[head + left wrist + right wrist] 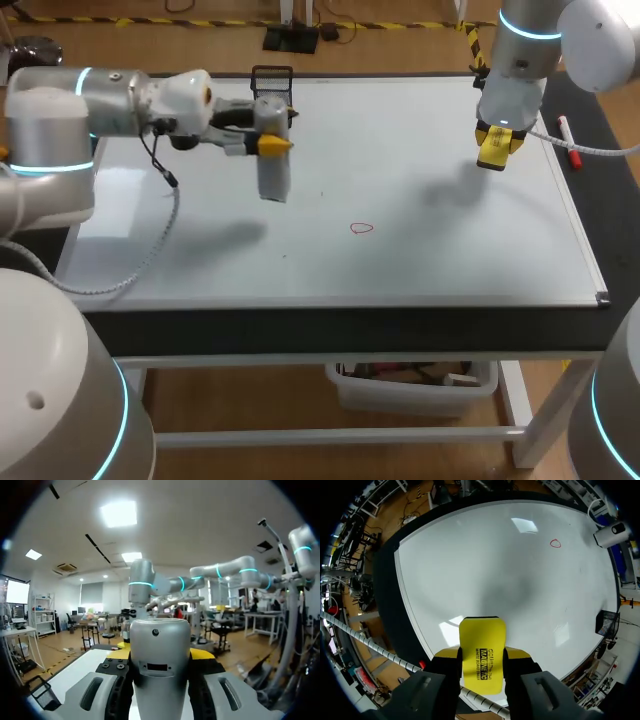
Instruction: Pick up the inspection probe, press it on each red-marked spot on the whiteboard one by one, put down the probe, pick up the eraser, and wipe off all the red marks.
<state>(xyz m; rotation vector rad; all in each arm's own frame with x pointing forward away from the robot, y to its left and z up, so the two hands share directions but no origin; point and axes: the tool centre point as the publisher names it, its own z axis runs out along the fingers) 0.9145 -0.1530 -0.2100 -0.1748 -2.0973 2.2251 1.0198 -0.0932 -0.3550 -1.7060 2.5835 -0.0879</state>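
Counter (590, 120): dark top. It shows as a strip around the board, widest along the right side.
Whiteboard (430, 250): lies flat on the counter and covers nearly all of it. The surface is pale, with soft shadows of both arms on it.
Left arm (90, 105): comes in from the left, its forearm level over the board's rear-left part.
Right arm (520, 50): comes down from the rear-right corner, its wrist pointing at the board.
Left hand (272, 145): pinching the inspection probe. In my left wrist view the two yellow-tipped fingers (201, 653) press on its body from either side.
Right hand (497, 142): pinching the eraser. It hangs over the board's rear-right part, and the right wrist view shows a finger (516, 653) against each long side.
Inspection probe (273, 178): a grey metal cylinder reaching below the left hand over the board. Its end is well above the surface. It fills the middle of the left wrist view (160, 660) and shows far off in the right wrist view (610, 534).
Eraser (481, 652): a flat yellow block with rounded corners, sticking out ahead of the right hand above the board.
Wire basket (271, 78): black, at the board's rear edge, just behind the left hand.
Marker (568, 143): white with red ends. It lies on the dark counter strip just beside the board's right edge, near the right hand.
Red mark (361, 228): one small red loop near the board's middle, toward the front, well apart from both hands.
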